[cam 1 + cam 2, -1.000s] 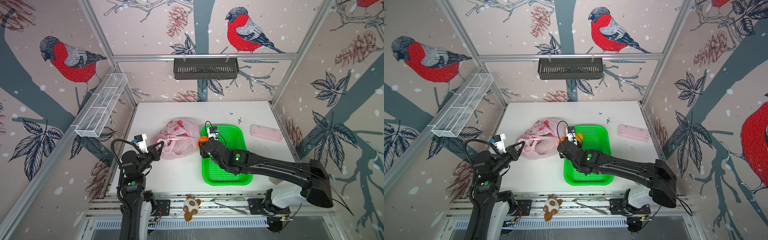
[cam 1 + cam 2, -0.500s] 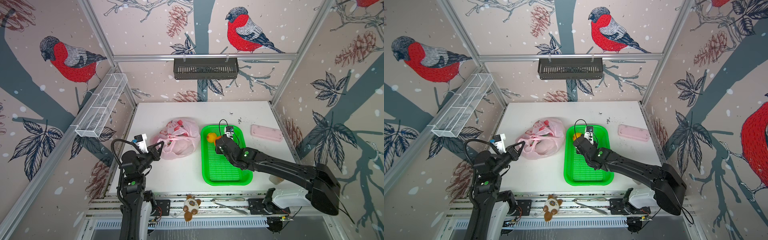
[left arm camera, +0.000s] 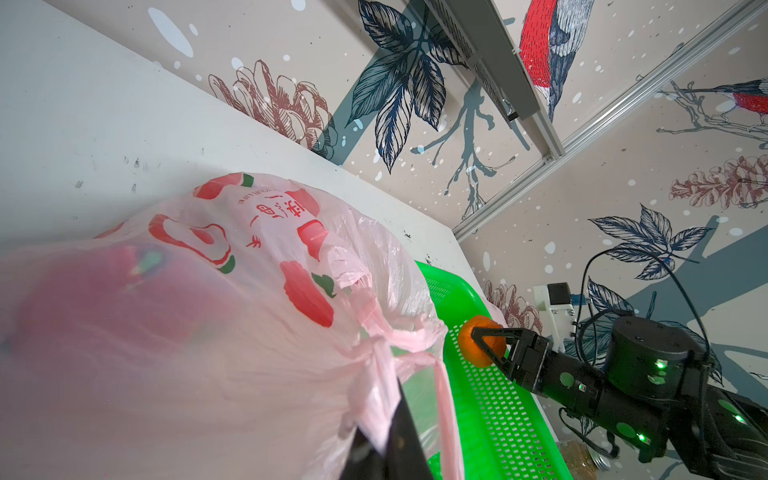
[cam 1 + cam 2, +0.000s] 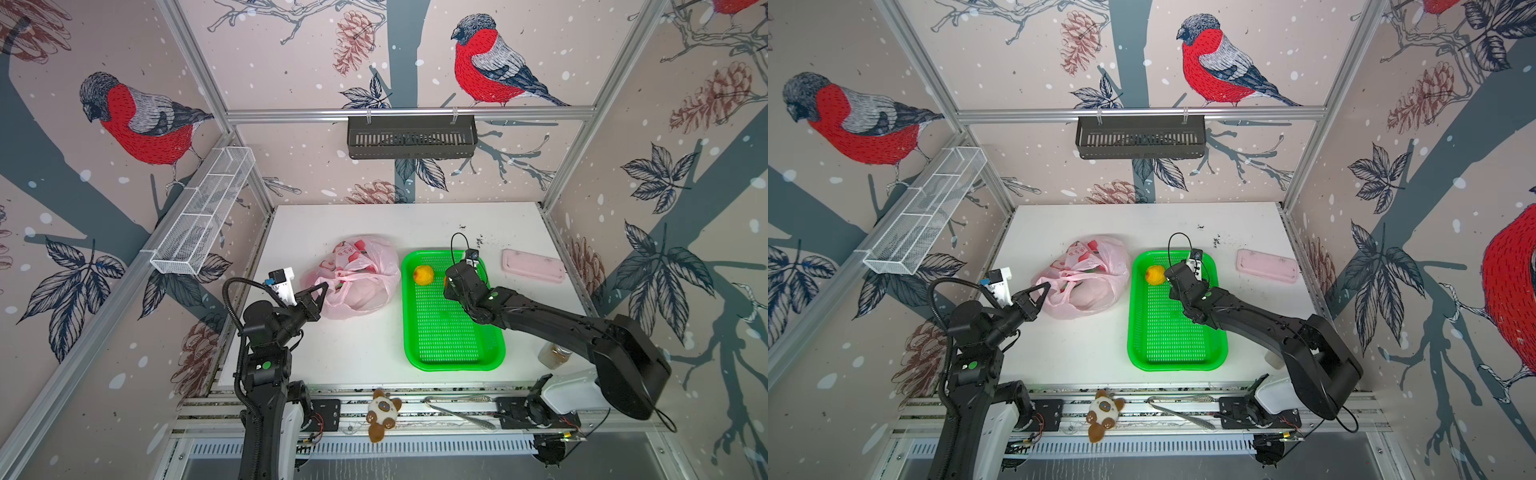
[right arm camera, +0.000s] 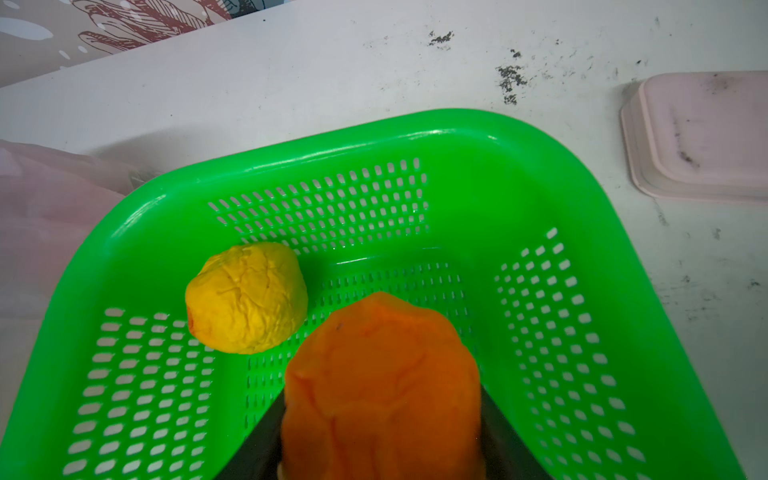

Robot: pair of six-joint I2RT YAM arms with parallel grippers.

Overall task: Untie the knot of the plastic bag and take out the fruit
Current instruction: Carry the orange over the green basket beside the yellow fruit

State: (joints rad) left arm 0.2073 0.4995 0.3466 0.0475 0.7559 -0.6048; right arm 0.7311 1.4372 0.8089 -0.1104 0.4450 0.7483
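The left tool [image 4: 322, 287] has its jaws closed, pinching a pale pink handle strip at the near left edge of the plastic bag [image 4: 361, 272]. The bag lies slumped on the white desk [image 4: 353, 353], just left of the green tray [image 4: 453, 367]; whether the two touch cannot be told. The bag's film is thin, translucent and creased, with red-and-white round prints. In the left wrist view a blurred magenta mass [image 3: 104, 299] shows through its wall, not identifiable. The perforated tray holds one loose item, a wrinkled yellow ball [image 4: 423, 274], resting on the floor near its far left corner. The right tool [image 3: 484, 345] is partly open, its jaws clamped on either side of an orange ball [image 5: 382, 386]. It holds the ball above the far end of the tray, just right of the yellow ball and apart from it. A flat pink case [image 4: 533, 266] lies on the desk to the right of the tray, clear of it.
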